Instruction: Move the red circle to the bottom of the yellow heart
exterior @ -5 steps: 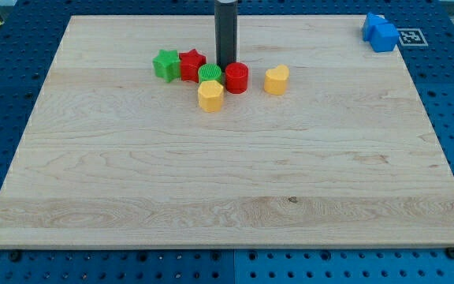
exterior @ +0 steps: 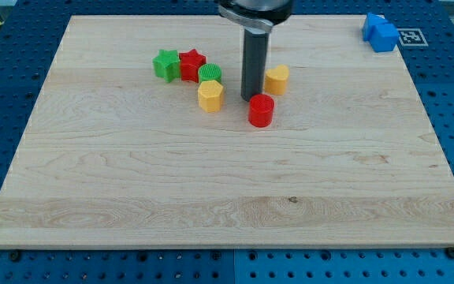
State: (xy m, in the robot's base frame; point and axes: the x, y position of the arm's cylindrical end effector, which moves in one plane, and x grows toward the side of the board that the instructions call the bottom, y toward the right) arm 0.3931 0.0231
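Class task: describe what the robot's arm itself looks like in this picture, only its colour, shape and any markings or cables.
Only the arm's end shows: a straight, dark grey cylindrical rod, widening at the view's top into a broader dark collar with a pale rim. My tip is plain and blunt. No cables, markings or jaws are visible.

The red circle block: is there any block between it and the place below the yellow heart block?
Nothing visible. The red circle block sits below-left of the yellow heart block, bare board between; my tip is just above it.
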